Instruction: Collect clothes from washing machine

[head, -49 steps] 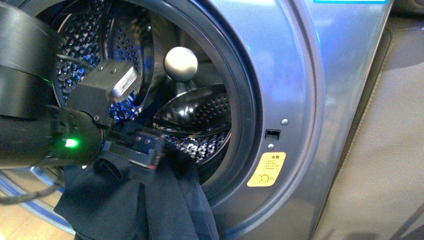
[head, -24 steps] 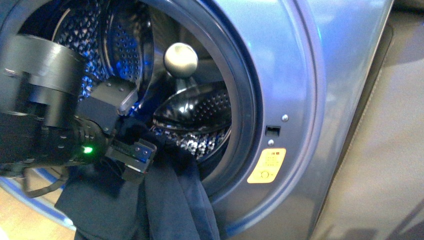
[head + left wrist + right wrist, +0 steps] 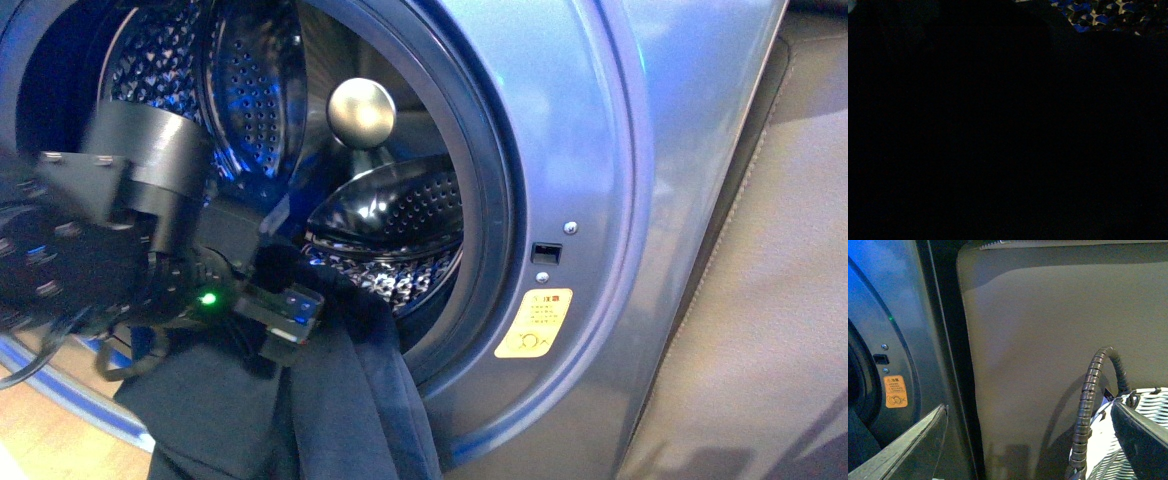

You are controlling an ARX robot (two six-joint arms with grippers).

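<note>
At the porthole's lower lip, the navy garment (image 3: 340, 400) hangs half out of the washing machine (image 3: 590, 150). The left arm (image 3: 130, 250) reaches into it, perhaps to drag it clear; its fingers are hidden, so I cannot tell their grip. The right fingers (image 3: 908, 445) gape wide, empty.

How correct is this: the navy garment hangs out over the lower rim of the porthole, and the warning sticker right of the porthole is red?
Only the colour is wrong. The warning sticker is yellow, not red; the front view shows it. The navy garment does hang out over the lower rim of the porthole.
</note>
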